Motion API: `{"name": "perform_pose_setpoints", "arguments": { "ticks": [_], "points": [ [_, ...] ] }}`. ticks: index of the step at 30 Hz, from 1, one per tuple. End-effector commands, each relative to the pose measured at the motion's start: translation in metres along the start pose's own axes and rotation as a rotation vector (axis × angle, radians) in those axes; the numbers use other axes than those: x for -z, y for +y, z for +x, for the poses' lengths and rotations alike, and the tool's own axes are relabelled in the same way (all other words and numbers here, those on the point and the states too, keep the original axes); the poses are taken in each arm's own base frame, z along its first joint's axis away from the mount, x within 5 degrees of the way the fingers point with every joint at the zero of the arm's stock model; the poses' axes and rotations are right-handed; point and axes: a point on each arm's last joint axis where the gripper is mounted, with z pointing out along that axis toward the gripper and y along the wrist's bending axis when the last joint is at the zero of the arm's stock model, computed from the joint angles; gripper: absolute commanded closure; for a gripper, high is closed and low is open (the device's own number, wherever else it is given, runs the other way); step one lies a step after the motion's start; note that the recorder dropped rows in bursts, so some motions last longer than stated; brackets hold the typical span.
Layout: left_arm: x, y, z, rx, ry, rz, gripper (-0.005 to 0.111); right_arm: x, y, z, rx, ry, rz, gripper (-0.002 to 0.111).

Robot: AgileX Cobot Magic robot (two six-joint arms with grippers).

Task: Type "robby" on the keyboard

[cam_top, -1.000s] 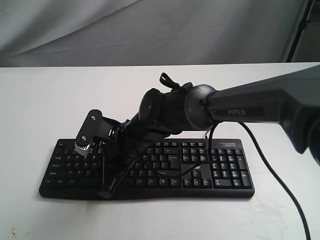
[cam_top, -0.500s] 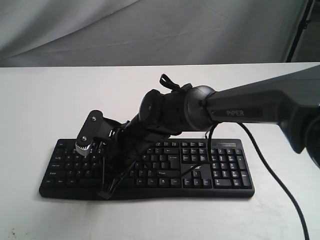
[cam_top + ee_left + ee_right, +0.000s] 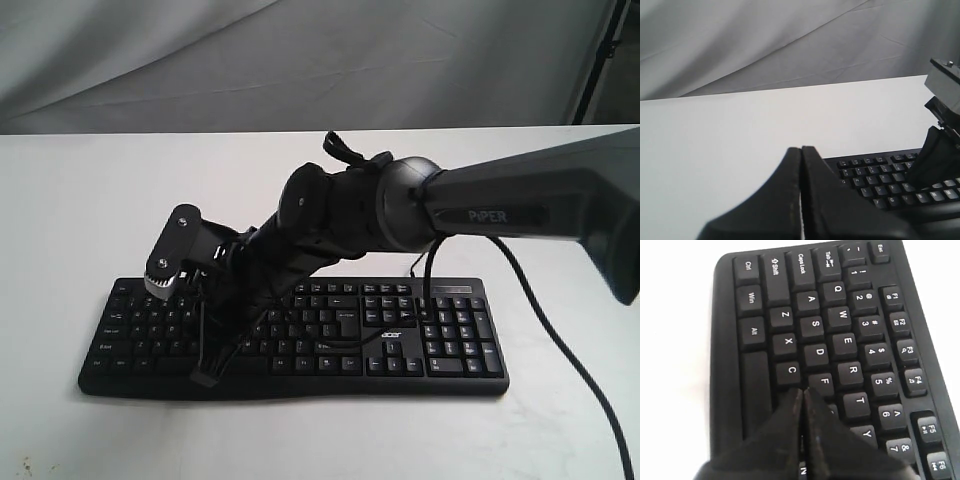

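Note:
The black keyboard [image 3: 450, 340] lies across the white table, letters on the left and number pad on the right. My right arm reaches over it from the right, and the right gripper [image 3: 206, 366] points down at the left letter block. In the right wrist view the right gripper [image 3: 803, 390] is shut, empty, and its tip sits between the C and F keys, over the V and G area of the keyboard [image 3: 840, 340]. Whether it touches a key cannot be told. My left gripper [image 3: 801, 148] is shut and empty beside the left end of the keyboard [image 3: 875, 180].
A white table [image 3: 80, 200] carries the keyboard, with a grey cloth backdrop [image 3: 300, 60] behind. A black cable [image 3: 570, 372] trails from the right arm over the table at the right. The right arm's wrist camera block [image 3: 945, 85] shows in the left wrist view.
The right arm has risen a little over the keys. Its gripper stays shut.

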Motion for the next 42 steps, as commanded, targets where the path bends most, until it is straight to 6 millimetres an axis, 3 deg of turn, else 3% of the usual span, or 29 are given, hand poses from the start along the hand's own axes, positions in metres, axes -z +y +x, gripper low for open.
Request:
{"name": "perform_pose_setpoints", "arguments": {
  "ticks": [1,10,24,42],
  "points": [
    [0.0,0.0,0.001,-0.003,-0.005,0.005,0.107,0.004,0.0,-0.003,0.009,-0.007,0.005,0.108],
    [0.0,0.0,0.001,-0.003,-0.005,0.005,0.107,-0.01,0.0,0.008,-0.006,0.025,-0.011,0.108],
    [0.0,0.0,0.001,-0.003,-0.005,0.005,0.107,-0.016,0.001,0.012,-0.021,0.036,-0.024,0.108],
    [0.0,0.0,0.001,-0.003,-0.005,0.005,0.107,0.005,-0.004,-0.003,0.023,-0.011,0.047,0.108]
  ]
}}
